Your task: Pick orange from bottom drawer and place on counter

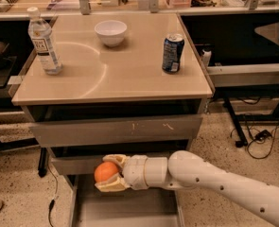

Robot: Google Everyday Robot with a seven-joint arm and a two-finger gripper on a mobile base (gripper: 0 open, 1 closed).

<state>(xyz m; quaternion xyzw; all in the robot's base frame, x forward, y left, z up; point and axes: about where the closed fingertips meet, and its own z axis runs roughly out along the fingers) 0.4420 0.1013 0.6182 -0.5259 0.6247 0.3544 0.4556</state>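
Note:
My gripper (106, 172) is shut on the orange (105, 171), a small bright orange fruit held between the cream fingers (112, 184). It hangs above the open bottom drawer (125, 207), a shallow grey tray pulled out at the bottom of the view, and in front of the middle drawer's front. The white arm comes in from the lower right. The counter (120, 74), a glossy beige square top, is above the gripper.
On the counter stand a water bottle (43, 41) at the left, a white bowl (110, 32) at the back and a blue soda can (172, 53) at the right. A long bench (129, 4) runs behind. Cables (257, 136) lie on the floor at the right.

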